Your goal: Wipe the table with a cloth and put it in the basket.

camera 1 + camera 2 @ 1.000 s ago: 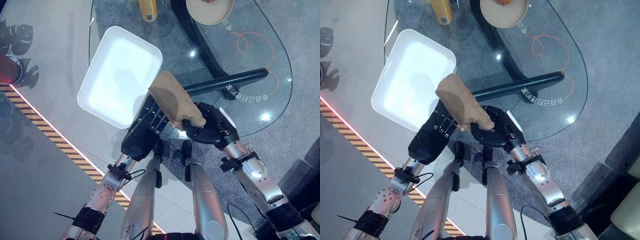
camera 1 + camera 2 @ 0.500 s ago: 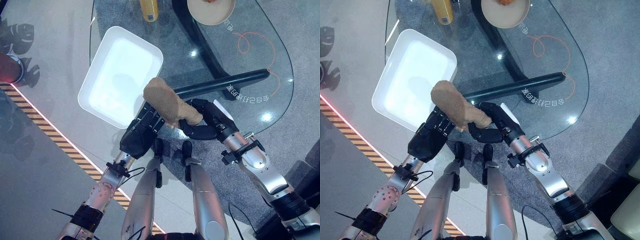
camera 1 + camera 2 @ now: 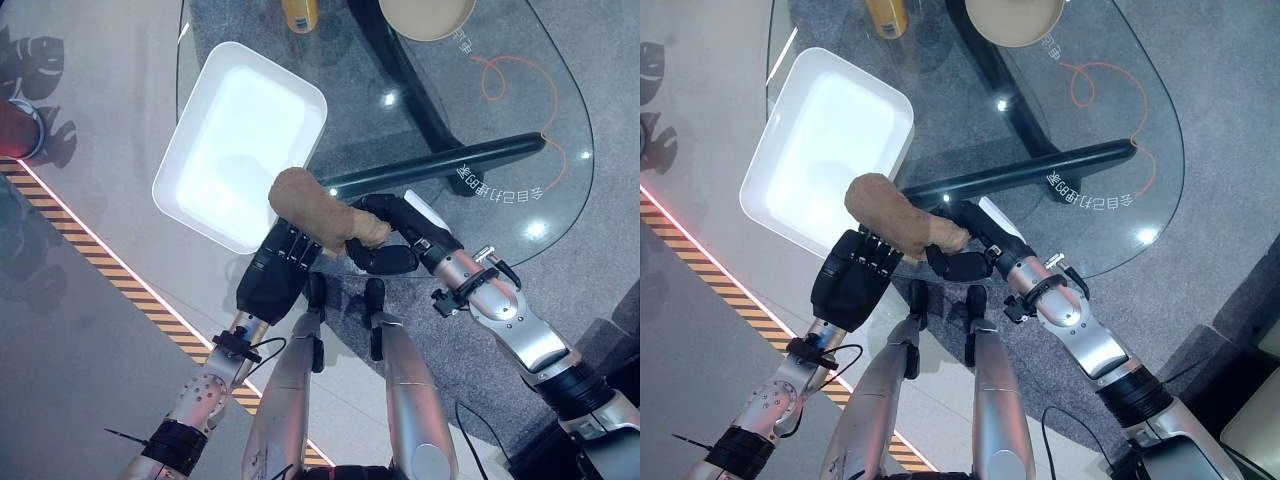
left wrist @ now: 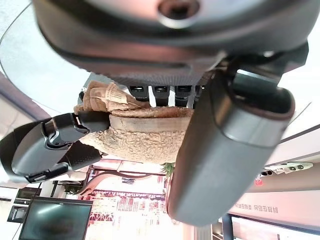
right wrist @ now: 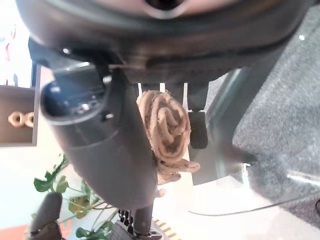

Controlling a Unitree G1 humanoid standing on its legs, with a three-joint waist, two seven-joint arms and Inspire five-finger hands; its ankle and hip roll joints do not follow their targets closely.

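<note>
The brown cloth (image 3: 318,212) is bunched into a roll and held just above the near edge of the glass table (image 3: 520,100), close to its near left corner. It is gripped at its right end by the right hand (image 3: 395,240), whose fingers and thumb are curled round it; in the right wrist view the folds of the cloth (image 5: 167,131) are seen pinched between thumb and fingers. The left hand (image 3: 275,275) is placed under the roll's left part, its fingers fairly straight beneath the fabric and its thumb alongside, so the cloth is judged to be supported there rather than clamped.

Just beyond the cloth, overhanging the table's left edge, a white basket (image 3: 205,190) lies open with nothing seen in it. At the table's far edge a yellow bottle (image 3: 299,12) and a tan bowl (image 3: 432,15) are partly seen.

The step in hand is judged to be the carrying of the cloth to the basket. The roll should next be moved away from the robot and leftward over the basket's near rim, then released by the right hand
</note>
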